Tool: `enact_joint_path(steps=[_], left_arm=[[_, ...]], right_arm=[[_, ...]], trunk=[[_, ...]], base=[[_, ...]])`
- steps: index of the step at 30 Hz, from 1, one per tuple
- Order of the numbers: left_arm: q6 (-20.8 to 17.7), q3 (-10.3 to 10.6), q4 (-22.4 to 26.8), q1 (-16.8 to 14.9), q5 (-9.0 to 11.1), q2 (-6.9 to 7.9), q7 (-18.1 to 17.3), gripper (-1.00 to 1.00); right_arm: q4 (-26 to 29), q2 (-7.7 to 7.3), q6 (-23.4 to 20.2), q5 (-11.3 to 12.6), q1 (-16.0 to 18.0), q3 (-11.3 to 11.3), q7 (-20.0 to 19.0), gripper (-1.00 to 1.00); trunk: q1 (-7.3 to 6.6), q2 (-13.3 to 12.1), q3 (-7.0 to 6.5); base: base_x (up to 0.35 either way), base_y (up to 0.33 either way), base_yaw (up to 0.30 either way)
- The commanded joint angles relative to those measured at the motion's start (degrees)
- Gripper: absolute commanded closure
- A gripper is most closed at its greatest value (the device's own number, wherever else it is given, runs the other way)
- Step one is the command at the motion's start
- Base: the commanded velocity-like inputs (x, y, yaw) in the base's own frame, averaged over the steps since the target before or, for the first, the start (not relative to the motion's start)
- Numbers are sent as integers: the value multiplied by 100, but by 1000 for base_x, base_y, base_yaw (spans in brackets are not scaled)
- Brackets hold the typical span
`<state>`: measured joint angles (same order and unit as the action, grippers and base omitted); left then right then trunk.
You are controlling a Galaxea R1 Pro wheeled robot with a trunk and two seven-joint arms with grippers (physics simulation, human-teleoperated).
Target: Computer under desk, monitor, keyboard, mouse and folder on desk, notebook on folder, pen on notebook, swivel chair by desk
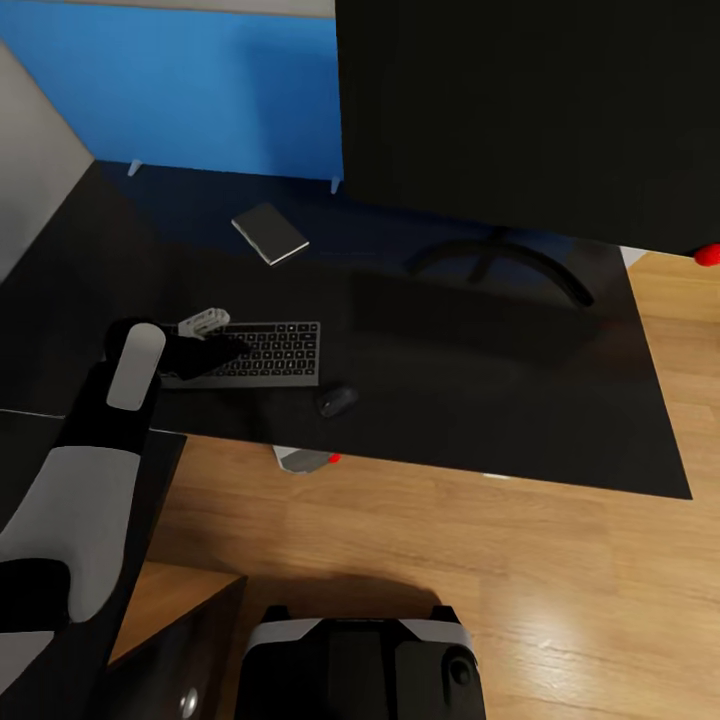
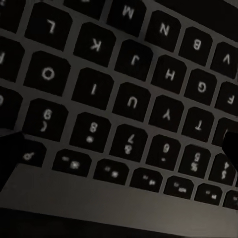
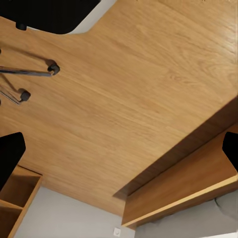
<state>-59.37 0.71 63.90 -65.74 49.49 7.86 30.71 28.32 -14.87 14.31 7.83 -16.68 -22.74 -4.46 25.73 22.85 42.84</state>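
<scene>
Left fingers (image 2: 11,153): their dark tips show at the two edges of the left wrist view, set wide apart with nothing between them, so they stand open just above the keyboard (image 2: 124,99). In the head view the left gripper (image 1: 205,345) hangs over the keyboard's left end; whether it touches the keys cannot be told. The pose suits either a placement just made or a small adjustment, judged from the open fingers and the keyboard lying flat on the tabletop (image 1: 560,400).

The keyboard (image 1: 258,354) lies near the front edge, left of and nearer than the monitor (image 1: 530,110), whose arc stand (image 1: 500,262) rests further back. The mouse (image 1: 338,400) sits just beside the keyboard's near right corner, apart from it. The notebook (image 1: 270,233) lies further back by the blue back panel (image 1: 200,90), well apart from the keyboard. Under the front edge, the top of the computer (image 1: 305,460) shows with its red dot.

The left wrist view gives the key legends, which the head view cannot resolve. The right wrist view looks down on the wood floor (image 3: 129,89), with the swivel chair's casters (image 3: 52,67) at one side; the right fingers (image 3: 10,158) show as dark tips set far apart, holding nothing.
</scene>
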Motion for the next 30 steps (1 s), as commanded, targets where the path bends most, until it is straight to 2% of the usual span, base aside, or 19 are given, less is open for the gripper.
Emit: enact_joint_path(steps=[1,14,22,30], left_arm=[[-37,8,-35,0,5,5,67,-100],[-37,-10,38,-65,41,86,20,-100],[-55,-33,235,-78,51,93,-324,-100],[-57,-29,200,-80,39,93,-370,-100]], right_arm=[[9,-7,11,61,-2,-29,-10,-100],[8,-6,11,61,-2,-29,-6,-100],[7,1,3,61,-2,-29,-7,-100],[1,1,4,61,-2,-29,-11,-100]], trunk=[[5,7,-3],[5,7,-109],[5,7,-132],[5,7,-159]], base=[[1,0,-7],[0,0,-1],[1,0,0],[122,-46,0]])
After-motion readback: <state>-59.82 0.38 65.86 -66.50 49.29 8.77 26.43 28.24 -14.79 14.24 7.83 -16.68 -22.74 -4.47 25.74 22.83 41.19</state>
